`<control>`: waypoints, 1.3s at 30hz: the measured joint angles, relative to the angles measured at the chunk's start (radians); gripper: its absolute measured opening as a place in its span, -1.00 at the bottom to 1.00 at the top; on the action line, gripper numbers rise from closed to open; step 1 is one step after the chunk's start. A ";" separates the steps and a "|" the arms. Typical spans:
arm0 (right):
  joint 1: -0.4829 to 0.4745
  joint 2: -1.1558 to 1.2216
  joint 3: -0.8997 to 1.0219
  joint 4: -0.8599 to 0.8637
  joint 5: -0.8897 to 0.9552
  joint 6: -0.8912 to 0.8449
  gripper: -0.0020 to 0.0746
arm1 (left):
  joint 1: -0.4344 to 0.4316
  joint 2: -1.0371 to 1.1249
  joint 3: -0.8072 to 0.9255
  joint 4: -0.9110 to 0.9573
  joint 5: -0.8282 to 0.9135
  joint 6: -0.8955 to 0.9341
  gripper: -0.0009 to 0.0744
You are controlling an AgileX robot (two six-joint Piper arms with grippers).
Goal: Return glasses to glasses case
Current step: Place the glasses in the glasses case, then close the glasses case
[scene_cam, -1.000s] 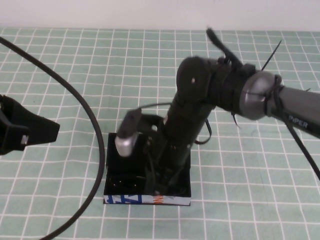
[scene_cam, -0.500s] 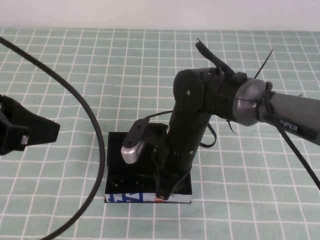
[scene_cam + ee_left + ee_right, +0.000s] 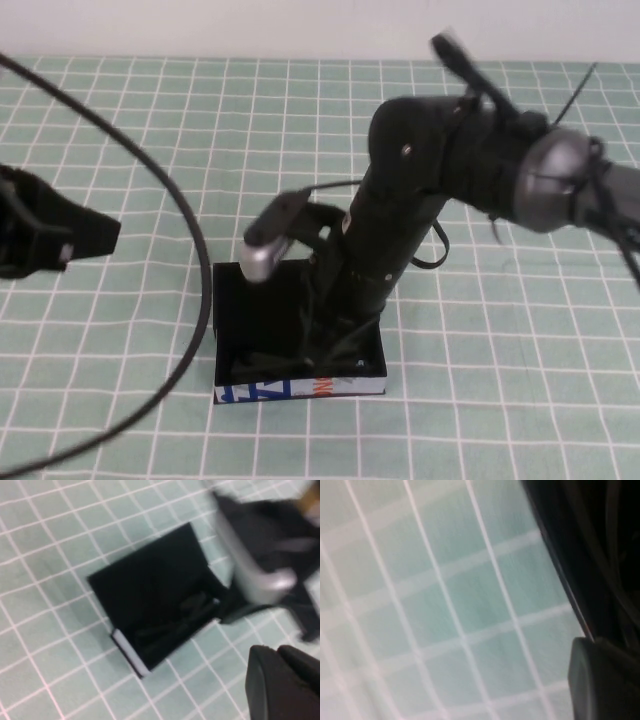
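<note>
A: Glasses [image 3: 175,617] lie inside the open glasses case [image 3: 250,300], dark frame against black lining; the left wrist view shows them toward the end with the white strip. Handling estimate?

B: Light, rigid plastic, probably slick at the lenses, hinges the weak point. I'd take hold across the thick rim or the bridge, never a temple arm alone. The case itself looks stiff-walled and light, so it could slide on the tabletop [image 3: 500,400] if nudged.

A: Right gripper?

B: Right gripper [image 3: 325,345] is down at the right side of the case, hidden behind its own wrist in the high view. It is clenched.

A: Left gripper?

B: Left gripper [image 3: 90,240] is at the left edge of the high view, well apart from the case. It is clenched too.

A: Change against a second ago?

B: The right arm's elbow and forearm have swung up and rightward; the wrist has lifted a little, exposing more of the case interior. Case has turned slightly and left arm has shifted toward the back.
</note>
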 joint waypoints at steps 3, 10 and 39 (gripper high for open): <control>0.000 -0.051 0.027 0.107 -0.047 0.061 -0.98 | 0.000 0.061 0.000 0.002 -0.045 0.005 -0.99; 0.016 -0.158 0.226 0.212 -0.239 0.074 -0.98 | 0.000 0.227 0.000 -0.066 -0.147 0.089 -0.99; 0.174 -0.235 0.707 0.451 -0.918 -0.181 -0.98 | -0.014 1.048 -0.543 -0.355 0.028 0.222 -0.99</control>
